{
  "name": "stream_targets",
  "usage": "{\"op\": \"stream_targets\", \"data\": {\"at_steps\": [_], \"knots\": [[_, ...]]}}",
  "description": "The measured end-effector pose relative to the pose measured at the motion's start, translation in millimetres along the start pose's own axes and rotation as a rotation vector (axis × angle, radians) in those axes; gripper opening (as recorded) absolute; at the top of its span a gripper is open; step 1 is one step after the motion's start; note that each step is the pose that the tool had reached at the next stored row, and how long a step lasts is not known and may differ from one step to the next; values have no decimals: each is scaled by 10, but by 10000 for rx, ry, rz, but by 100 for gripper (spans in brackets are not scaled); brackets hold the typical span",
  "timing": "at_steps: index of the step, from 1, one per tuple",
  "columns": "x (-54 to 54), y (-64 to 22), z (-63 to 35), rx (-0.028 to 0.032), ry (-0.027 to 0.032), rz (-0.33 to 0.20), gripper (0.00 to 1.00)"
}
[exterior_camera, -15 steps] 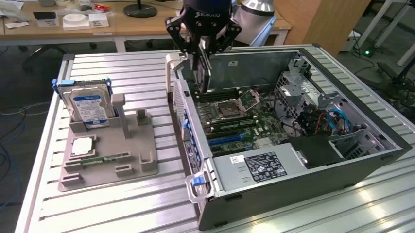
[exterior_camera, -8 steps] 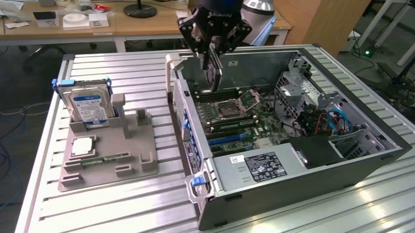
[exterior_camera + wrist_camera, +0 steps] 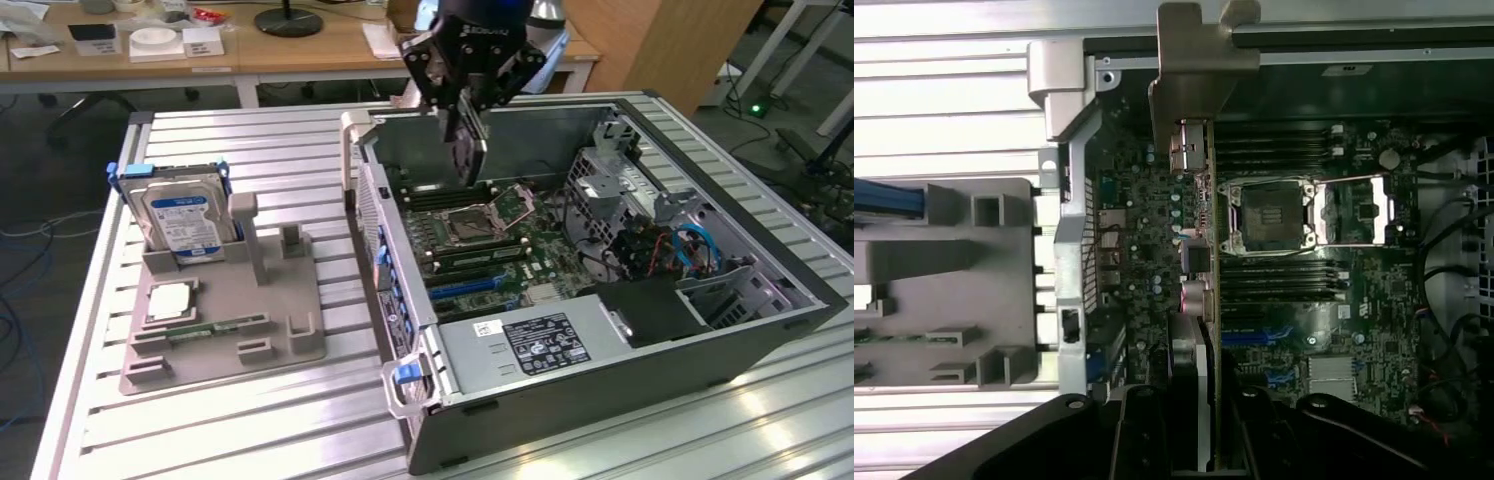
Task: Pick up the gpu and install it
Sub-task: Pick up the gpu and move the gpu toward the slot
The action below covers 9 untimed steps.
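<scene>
One gpu (image 3: pixel 467 160), carried by the gripper (image 3: pixel 467 118), whose jaws are clamped on the card's upper edge. It hangs upright over the open computer case (image 3: pixel 747 330), lower edge toward the motherboard (image 3: pixel 494 250), and we judge this lets the connector side go down first. We cannot tell whether it touches a slot, and we judge it not seated. In the wrist view it appears edge-on as a thin strip, with its silver end bracket (image 3: pixel 1199 70) toward the case's long side wall; we take that to be a quarter turn off the alignment the rear opening needs. One CPU socket (image 3: pixel 497 210), metal frame open, just beside the hanging card and clear of its line. One power supply (image 3: pixel 534 345), labelled, at the near end of the case and well apart from the card. One hard drive (image 3: pixel 184 222) with a blue-white label, standing upright in a grey fixture (image 3: pixel 267 345) on the exterior view's left, well apart from the case and, in our judgement, parked as a separate part. One memory stick (image 3: pixel 214 327), narrow and green, lying flat in a groove of the same fixture. One slatted metal worktop (image 3: pixel 200 430), bearing the fixture and the case side by side.
</scene>
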<state>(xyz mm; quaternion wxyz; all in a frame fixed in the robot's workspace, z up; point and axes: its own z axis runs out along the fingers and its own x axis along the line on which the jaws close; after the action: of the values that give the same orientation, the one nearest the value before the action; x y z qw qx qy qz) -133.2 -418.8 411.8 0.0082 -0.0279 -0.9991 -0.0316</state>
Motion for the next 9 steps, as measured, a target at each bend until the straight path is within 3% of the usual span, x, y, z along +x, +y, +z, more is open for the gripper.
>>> {"op": "stream_targets", "data": {"at_steps": [9], "knots": [[-376,21,1,-1,1,-19,28]]}}
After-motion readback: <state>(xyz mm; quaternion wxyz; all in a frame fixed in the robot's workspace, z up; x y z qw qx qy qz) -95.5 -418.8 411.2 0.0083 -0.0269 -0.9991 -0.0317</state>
